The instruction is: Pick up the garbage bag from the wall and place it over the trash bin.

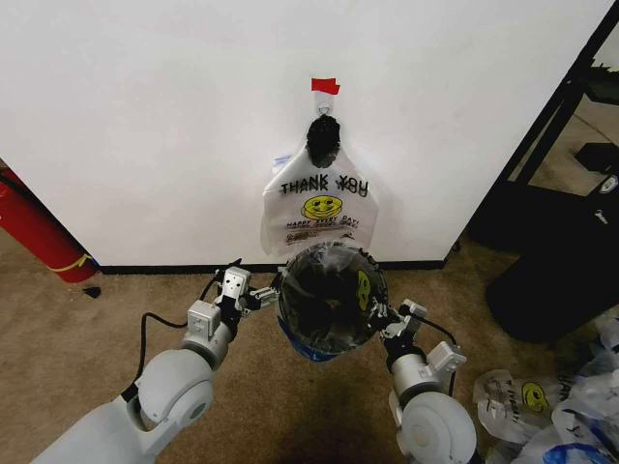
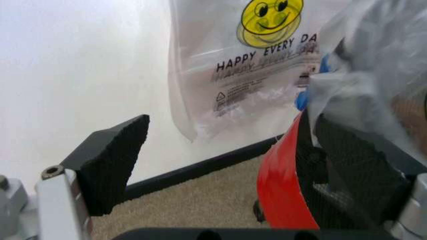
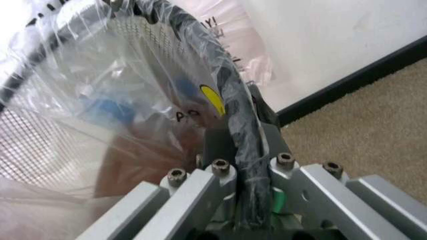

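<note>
While the right gripper (image 3: 247, 200) has its fingers pressed onto the bag-covered rim of the trash bin (image 1: 334, 295), the left gripper (image 2: 220, 175) stands with its fingers spread, one black pad (image 2: 113, 165) free in the air and the other beside the bin's red side (image 2: 283, 190) and loose plastic. In the head view the left gripper (image 1: 253, 296) sits at the bin's left edge and the right gripper (image 1: 395, 327) at its near right edge. The bin stands on the carpet just in front of the wall (image 1: 145, 116), and a garbage bag (image 3: 100, 110) is already draped into and over it, its film wrapped round the rim. A second bag (image 1: 319, 208) of the same print hangs on the wall from a hook (image 1: 324, 126) under red tape (image 1: 325, 86), just beyond the bin.

Judging from this, the cover looks nearly done on the right side. The risk is the thin film: if the right fingers pull away while pinching plastic, the bag could drag off the rim or tear on the mesh. The light bin could also tip or slide under a sideways tug. The left fingers, so close to loose folds, might snag them.
</note>
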Robot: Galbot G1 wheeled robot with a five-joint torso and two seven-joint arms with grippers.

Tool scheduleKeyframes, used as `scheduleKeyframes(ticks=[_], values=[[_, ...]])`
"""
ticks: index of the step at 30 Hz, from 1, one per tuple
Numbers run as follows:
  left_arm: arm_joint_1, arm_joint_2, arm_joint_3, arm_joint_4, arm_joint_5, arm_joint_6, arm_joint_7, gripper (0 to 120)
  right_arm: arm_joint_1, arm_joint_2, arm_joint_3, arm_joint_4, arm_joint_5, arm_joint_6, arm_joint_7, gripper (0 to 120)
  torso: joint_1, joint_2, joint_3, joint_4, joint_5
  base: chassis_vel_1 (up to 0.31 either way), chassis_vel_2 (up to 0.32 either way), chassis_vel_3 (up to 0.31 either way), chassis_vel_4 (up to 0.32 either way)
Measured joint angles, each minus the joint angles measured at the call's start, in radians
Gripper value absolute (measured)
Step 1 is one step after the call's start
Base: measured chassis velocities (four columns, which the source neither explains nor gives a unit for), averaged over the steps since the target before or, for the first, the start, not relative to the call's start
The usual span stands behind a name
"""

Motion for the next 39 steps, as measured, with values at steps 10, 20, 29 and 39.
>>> scheduleKeyframes(ticks=[10,20,29,39], values=[[0.061,0.025,-0.023,-0.038,0.011,0.007,-0.001,100,0.008,-0.008,0.027,0.004,0.067,-0.038,0.059,0,0.000,0.000,0.000,0.0000,0.0000,0.000,0.000,0.000,0.000],[0.224,-0.066,-0.185,-0.051,0.036,-0.161,-0.034,100,0.057,-0.039,0.051,0.015,0.288,-0.219,0.217,0,0.000,0.000,0.000,-0.0001,0.0000,0.000,0.000,0.000,0.000],[0.408,-0.241,-0.314,-0.159,0.123,-0.266,0.010,100,0.142,-0.030,0.002,-0.082,0.336,-0.315,0.268,0,0.000,0.000,0.000,0.0000,0.0002,0.000,0.000,0.000,0.000],[0.531,-0.353,-0.348,-0.187,0.196,-0.340,0.035,100,0.181,-0.021,-0.023,-0.130,0.299,-0.320,0.248,0,0.000,0.000,0.000,0.0000,0.0000,0.000,0.000,0.000,0.000]])
